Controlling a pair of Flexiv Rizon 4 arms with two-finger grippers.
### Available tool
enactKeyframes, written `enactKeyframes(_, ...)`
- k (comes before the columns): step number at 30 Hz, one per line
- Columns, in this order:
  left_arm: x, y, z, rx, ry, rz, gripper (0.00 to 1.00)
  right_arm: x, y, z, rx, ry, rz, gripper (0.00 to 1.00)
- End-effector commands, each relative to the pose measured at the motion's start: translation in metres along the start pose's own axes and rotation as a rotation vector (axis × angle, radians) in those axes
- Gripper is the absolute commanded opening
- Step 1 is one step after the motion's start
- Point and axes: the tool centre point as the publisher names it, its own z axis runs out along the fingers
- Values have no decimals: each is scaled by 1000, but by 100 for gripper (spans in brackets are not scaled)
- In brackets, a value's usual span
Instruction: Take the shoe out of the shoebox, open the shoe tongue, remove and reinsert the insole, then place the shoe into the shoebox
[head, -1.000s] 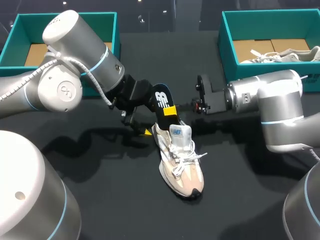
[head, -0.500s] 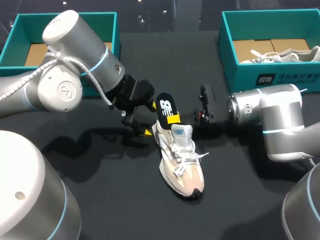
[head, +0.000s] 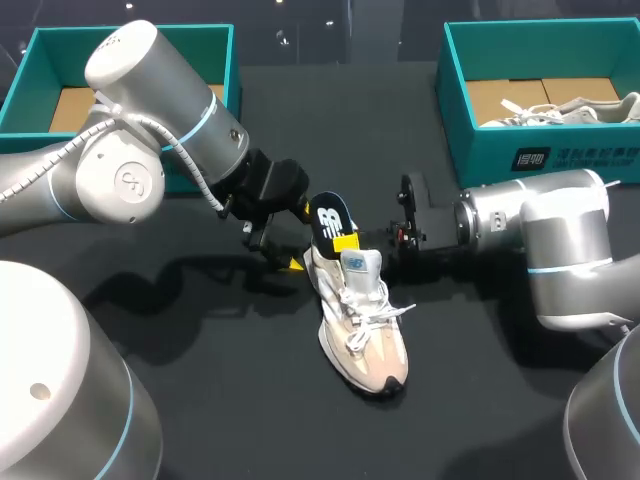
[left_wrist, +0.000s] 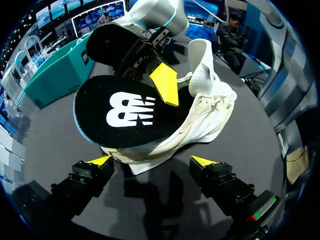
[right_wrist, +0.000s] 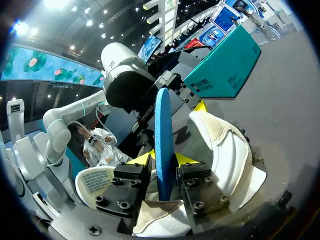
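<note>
A beige and white shoe (head: 362, 325) lies on the black table, toe toward me. Its black insole (head: 330, 218), with a white logo, stands up out of the heel opening. My right gripper (head: 346, 241) straddles the insole (right_wrist: 163, 135) edge-on, slightly open, with a narrow gap on each side. One of its yellow fingertips (left_wrist: 165, 83) lies over the insole (left_wrist: 125, 112) face in the left wrist view. My left gripper (left_wrist: 151, 161) is wide open just behind the shoe heel (left_wrist: 150, 150), a finger on either side and apart from it; in the head view it is the left gripper (head: 276, 250).
A teal shoebox (head: 22, 75) stands at the back left behind my left arm. Another teal shoebox (head: 455, 100) at the back right holds a second pale shoe (head: 560, 108). My two arms crowd the table's middle around the shoe.
The insole has sunk lower into the shoe's heel. My right wrist turned and its fingers loosened from the insole. My left arm stayed put.
</note>
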Motion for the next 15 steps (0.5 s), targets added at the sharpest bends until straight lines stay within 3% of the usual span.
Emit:
enactKeyframes(1, 1, 1, 0, 0, -1, 1, 100, -1, 16, 0, 40, 3, -13, 31)
enactKeyframes(7, 1, 1, 0, 0, -1, 1, 100, -6, 27, 3, 79, 17, -22, 26)
enactKeyframes(10, 1, 1, 0, 0, -1, 1, 100, -11, 29, 5, 89, 24, -14, 15)
enactKeyframes(12, 1, 1, 0, 0, -1, 1, 100, -14, 29, 5, 91, 27, -6, 0)
enactKeyframes(15, 1, 1, 0, 0, -1, 1, 100, -18, 22, 3, 82, 30, 18, 0)
